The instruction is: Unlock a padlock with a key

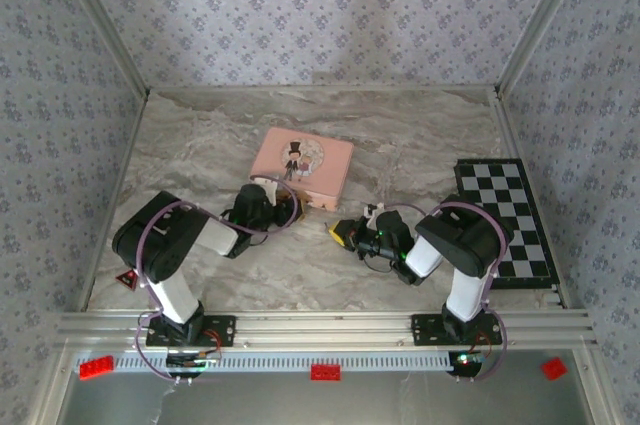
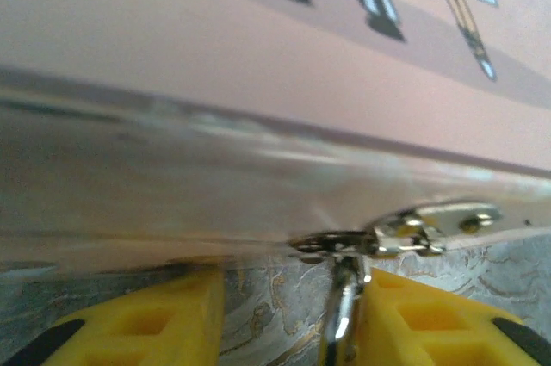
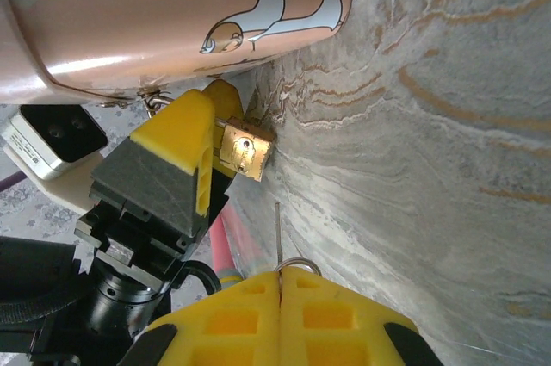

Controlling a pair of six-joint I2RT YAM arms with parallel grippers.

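Observation:
The brass padlock (image 3: 244, 149) hangs at the near edge of the pink tin (image 3: 172, 13), its keyhole face turned toward my right wrist camera. My left gripper (image 2: 293, 297) is closing on the padlock, with a yellow finger (image 3: 182, 138) on either side of the body. The silver shackle (image 2: 344, 314) lies against the right-hand finger and runs up to the tin's hasp (image 2: 430, 226). My right gripper (image 3: 280, 276) is shut on the key (image 3: 277, 232). The key's thin blade points at the padlock from a short gap below, and its ring (image 3: 298, 263) sits at the fingertips.
The pink tin (image 1: 302, 165) lies mid-table, with my left gripper (image 1: 287, 209) at its near edge and my right gripper (image 1: 342, 233) just right of that. A chessboard (image 1: 505, 220) lies at the right edge. Patterned walls enclose the marble table (image 1: 400, 145).

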